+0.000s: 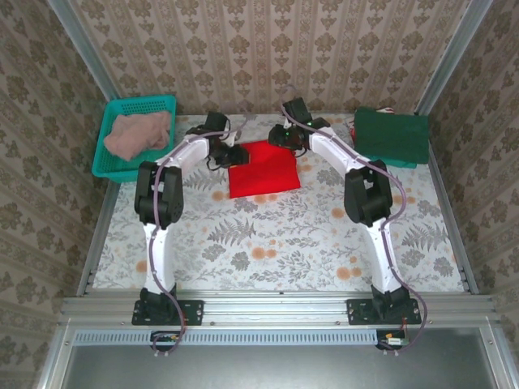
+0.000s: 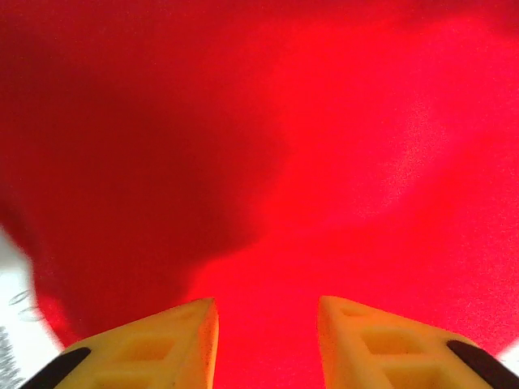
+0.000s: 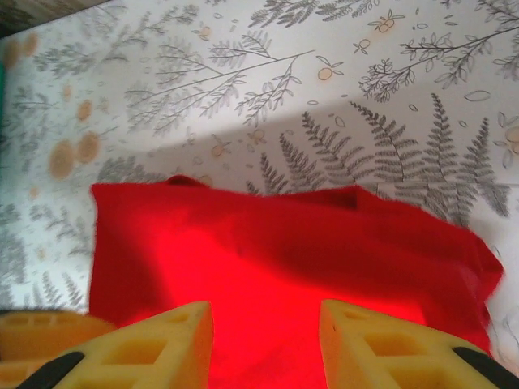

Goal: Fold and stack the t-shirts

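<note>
red t-shirt lies folded on the worktop, centre-back, just beneath both arms: left tool at its far-left corner, right tool far-right, each half open, holding nothing.

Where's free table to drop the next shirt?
The near half of the table is bare, between the red t-shirt and the arm bases. The far strip is crowded: teal basket left, red t-shirt middle, green stack right.

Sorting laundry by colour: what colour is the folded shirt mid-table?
The shirt is bright red; the top external view shows it best.
</note>
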{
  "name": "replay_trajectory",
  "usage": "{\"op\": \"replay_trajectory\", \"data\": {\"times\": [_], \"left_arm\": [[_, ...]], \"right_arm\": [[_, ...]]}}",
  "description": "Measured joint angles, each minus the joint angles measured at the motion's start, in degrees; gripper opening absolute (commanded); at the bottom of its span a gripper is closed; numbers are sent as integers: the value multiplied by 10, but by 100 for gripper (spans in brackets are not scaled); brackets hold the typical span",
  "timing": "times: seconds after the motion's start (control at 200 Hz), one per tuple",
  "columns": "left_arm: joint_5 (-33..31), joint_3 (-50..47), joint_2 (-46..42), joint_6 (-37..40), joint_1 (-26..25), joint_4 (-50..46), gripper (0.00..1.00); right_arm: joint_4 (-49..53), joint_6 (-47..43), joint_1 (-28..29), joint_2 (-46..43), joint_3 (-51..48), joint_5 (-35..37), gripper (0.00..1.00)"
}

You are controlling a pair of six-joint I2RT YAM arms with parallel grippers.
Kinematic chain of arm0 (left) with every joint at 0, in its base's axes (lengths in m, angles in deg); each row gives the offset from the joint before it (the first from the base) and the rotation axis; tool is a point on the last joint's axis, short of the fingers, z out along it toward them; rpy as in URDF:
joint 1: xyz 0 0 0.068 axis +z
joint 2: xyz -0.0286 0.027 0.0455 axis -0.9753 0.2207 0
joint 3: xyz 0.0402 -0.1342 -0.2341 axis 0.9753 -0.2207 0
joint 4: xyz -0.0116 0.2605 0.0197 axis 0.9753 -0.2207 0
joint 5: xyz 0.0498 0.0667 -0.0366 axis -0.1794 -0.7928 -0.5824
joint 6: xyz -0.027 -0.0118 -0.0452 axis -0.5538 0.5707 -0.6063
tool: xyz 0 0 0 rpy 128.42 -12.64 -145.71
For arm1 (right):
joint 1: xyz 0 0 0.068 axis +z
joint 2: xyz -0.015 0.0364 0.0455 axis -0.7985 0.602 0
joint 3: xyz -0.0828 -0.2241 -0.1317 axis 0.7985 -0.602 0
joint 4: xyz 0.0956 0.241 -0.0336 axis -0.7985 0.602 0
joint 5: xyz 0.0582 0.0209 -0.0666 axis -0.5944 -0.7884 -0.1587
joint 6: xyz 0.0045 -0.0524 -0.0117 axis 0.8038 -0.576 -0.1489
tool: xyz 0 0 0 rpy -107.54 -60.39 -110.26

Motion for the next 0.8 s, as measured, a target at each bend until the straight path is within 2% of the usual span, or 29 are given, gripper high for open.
{"op": "replay_trajectory", "data": {"times": [0.145,0.215,0.275,0.47,0.645,0.8], "left_arm": [[-17,-58,1,0,25,21,36],[-15,-63,-1,0,27,34,36],[-16,-65,-1,0,26,42,35],[-17,-67,-3,0,24,50,39],[-34,-91,-33,-2,24,42,49],[-52,-108,-92,-3,17,33,51]], "right_arm": [[54,1,-10,85,88,5,44],[75,10,-19,115,118,3,57],[88,13,-26,132,135,-5,58],[117,14,-42,138,170,-41,73],[125,-3,-46,61,87,-22,78],[85,-7,-33,-70,-59,-11,69]]}}
